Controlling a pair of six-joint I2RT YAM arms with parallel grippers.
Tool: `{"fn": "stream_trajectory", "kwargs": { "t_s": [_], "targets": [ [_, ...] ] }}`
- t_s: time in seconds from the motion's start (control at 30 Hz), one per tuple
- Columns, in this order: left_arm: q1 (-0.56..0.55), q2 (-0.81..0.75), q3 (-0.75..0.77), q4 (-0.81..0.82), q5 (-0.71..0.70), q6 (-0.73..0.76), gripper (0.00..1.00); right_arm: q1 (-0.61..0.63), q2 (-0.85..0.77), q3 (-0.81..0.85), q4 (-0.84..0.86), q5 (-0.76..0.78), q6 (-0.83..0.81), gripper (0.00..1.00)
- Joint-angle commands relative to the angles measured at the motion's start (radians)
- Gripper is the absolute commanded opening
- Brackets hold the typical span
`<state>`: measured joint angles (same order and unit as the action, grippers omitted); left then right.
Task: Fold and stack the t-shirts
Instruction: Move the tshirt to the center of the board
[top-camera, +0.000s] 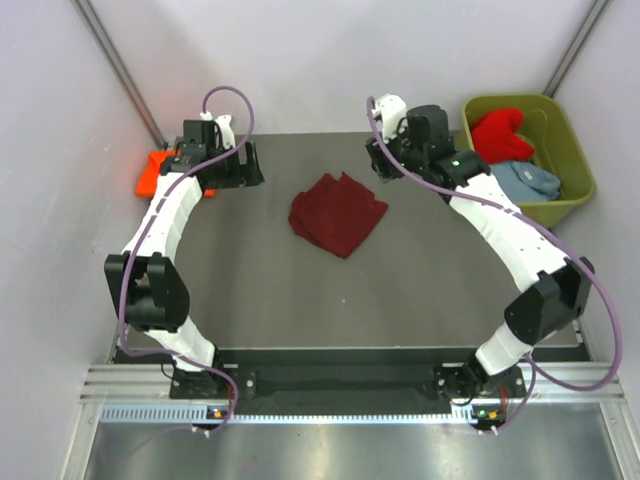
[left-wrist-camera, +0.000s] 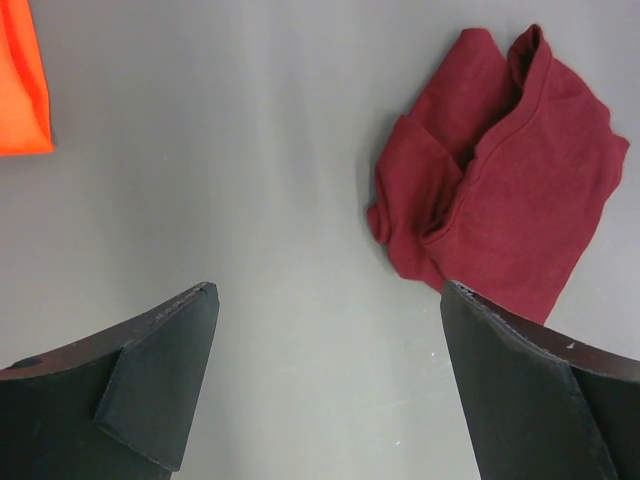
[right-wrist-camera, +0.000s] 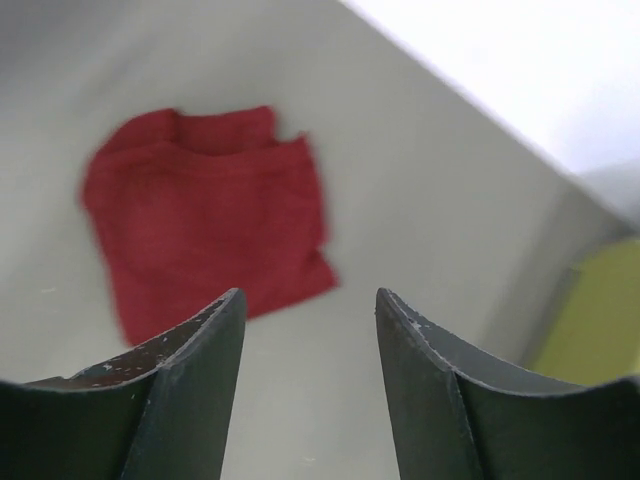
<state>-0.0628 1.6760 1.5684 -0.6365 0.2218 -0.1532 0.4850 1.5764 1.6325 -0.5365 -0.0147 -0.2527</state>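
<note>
A dark maroon t-shirt (top-camera: 337, 213) lies crumpled in the middle of the table, also seen in the left wrist view (left-wrist-camera: 500, 180) and, blurred, in the right wrist view (right-wrist-camera: 205, 215). An orange t-shirt (top-camera: 153, 172) lies at the far left, partly hidden by my left arm; its corner (left-wrist-camera: 20, 90) shows in the left wrist view. A red t-shirt (top-camera: 497, 133) and a pale grey-blue t-shirt (top-camera: 528, 181) sit in the tub. My left gripper (top-camera: 248, 165) (left-wrist-camera: 328, 290) is open and empty, left of the maroon shirt. My right gripper (top-camera: 383, 163) (right-wrist-camera: 309, 293) is open and empty, right of it.
The olive-green tub (top-camera: 577, 160) stands at the back right of the table, and its edge (right-wrist-camera: 600, 310) shows in the right wrist view. Grey walls close in the back and sides. Both arm bases sit at the near edge.
</note>
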Motion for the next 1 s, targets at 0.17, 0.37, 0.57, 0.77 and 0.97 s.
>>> {"fn": "stream_trajectory", "kwargs": {
  "t_s": [0.17,0.37,0.57,0.77,0.97],
  "targets": [
    [0.052,-0.111,-0.079,0.041,0.01,-0.002,0.89,0.084,0.391,0.258,-0.008,-0.244,0.164,0.45],
    [0.115,-0.147,-0.117,0.035,0.034,-0.014,0.88,0.135,0.64,0.495,-0.005,-0.26,0.226,0.41],
    [0.13,-0.167,-0.136,0.032,0.048,-0.005,0.88,0.15,0.718,0.544,0.013,-0.271,0.247,0.4],
    [0.144,-0.167,-0.139,0.026,0.059,-0.005,0.88,0.159,0.763,0.558,0.024,-0.281,0.282,0.39],
    [0.147,-0.151,-0.136,0.027,0.082,-0.016,0.88,0.162,0.816,0.576,0.035,-0.265,0.276,0.39]
  ]
}}
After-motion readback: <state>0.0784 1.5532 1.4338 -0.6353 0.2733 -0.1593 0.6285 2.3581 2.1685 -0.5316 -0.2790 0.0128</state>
